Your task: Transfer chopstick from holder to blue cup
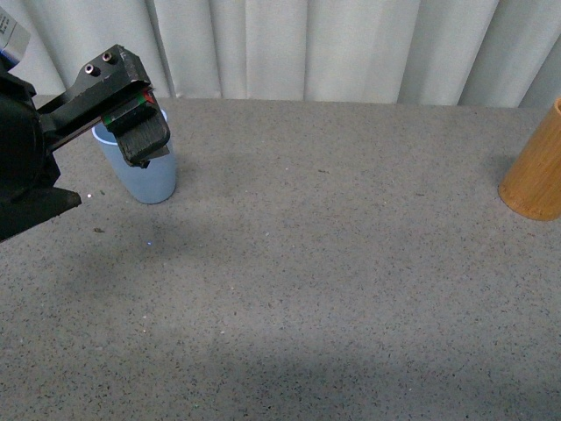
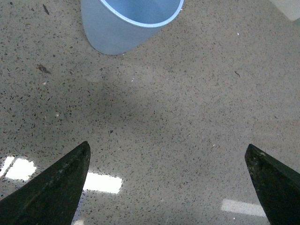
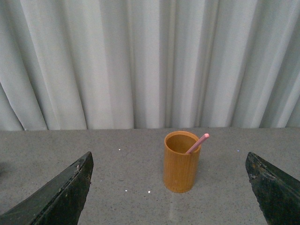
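Right hand [image 3: 168, 158]: fingers spread wide and empty; it faces the holder [image 3: 181, 168] with a gap between them.
Step (my read): reach in and pinch the chopstick [image 3: 198, 143].
Chopstick: in the holder, leaning on the rim, only the pink rounded end showing above it.
Grip advice: take the exposed end just above the rim, clear of the holder wall. Lift along the lean so the holder doesn't tip.
Left hand [image 1: 145, 136]: spread and empty, above the blue cup [image 1: 151, 180].
Blue cup: upright on the far left of the worktop [image 1: 307, 263], well apart from the holder.
Risk: the left hand overlaps the cup mouth in the front view and likely needs to clear before the drop.
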Controlling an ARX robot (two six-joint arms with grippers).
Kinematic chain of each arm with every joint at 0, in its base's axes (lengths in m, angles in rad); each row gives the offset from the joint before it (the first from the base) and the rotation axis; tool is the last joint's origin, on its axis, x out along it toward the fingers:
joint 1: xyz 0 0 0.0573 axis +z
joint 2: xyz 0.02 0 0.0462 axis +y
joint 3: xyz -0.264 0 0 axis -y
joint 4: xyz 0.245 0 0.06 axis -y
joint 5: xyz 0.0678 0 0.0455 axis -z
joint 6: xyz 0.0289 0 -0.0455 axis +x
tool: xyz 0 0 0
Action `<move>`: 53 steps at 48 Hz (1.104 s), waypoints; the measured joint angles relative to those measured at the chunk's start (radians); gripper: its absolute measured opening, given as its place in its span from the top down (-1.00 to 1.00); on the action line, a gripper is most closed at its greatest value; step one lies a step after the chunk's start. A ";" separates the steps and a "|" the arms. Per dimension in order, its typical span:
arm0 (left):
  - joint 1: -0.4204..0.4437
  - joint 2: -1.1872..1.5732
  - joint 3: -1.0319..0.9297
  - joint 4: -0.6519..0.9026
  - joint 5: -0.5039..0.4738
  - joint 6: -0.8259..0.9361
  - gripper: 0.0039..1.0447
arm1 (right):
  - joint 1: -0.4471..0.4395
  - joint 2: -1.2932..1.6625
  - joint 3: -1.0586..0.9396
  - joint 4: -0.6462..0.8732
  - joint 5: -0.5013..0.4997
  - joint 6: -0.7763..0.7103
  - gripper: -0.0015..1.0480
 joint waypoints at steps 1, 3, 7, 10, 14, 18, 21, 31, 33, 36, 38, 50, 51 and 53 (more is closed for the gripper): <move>0.000 0.003 0.005 -0.005 -0.001 -0.005 -0.88 | 0.000 0.000 0.000 0.000 0.000 0.000 -0.82; -0.002 0.019 0.032 -0.030 -0.005 -0.026 -0.88 | 0.000 0.000 0.000 0.000 0.000 0.000 -0.82; -0.004 0.049 0.081 -0.063 -0.022 -0.063 -0.88 | 0.000 0.000 0.000 0.000 0.000 0.000 -0.82; -0.005 0.073 0.111 -0.094 -0.022 -0.086 -0.88 | 0.000 0.000 0.000 0.000 0.000 0.000 -0.82; -0.005 0.094 0.128 -0.103 -0.026 -0.099 -0.88 | 0.000 0.000 0.000 0.000 0.000 0.000 -0.82; -0.006 0.117 0.145 -0.106 -0.038 -0.103 -0.88 | 0.000 0.000 0.000 0.000 0.000 0.000 -0.82; -0.006 0.133 0.158 -0.112 -0.046 -0.105 -0.88 | 0.000 0.000 0.000 0.000 0.000 0.000 -0.82; 0.000 0.187 0.201 -0.113 -0.062 -0.105 -0.88 | 0.000 0.000 0.000 0.000 0.000 0.000 -0.82; 0.002 0.197 0.208 -0.114 -0.065 -0.105 -0.88 | 0.000 0.000 0.000 0.000 0.000 0.000 -0.82; 0.008 0.213 0.218 -0.117 -0.069 -0.106 -0.88 | 0.000 0.000 0.000 0.000 0.000 0.000 -0.82; 0.012 0.222 0.223 -0.117 -0.071 -0.105 -0.88 | 0.000 0.000 0.000 0.000 0.000 0.000 -0.82; 0.037 0.263 0.246 -0.120 -0.076 -0.108 -0.88 | 0.000 0.000 0.000 0.000 0.000 0.000 -0.82; 0.040 0.267 0.250 -0.119 -0.076 -0.110 -0.88 | 0.000 0.000 0.000 0.000 0.000 0.000 -0.82; 0.043 0.271 0.254 -0.119 -0.075 -0.114 -0.88 | 0.000 0.000 0.000 0.000 0.000 0.000 -0.82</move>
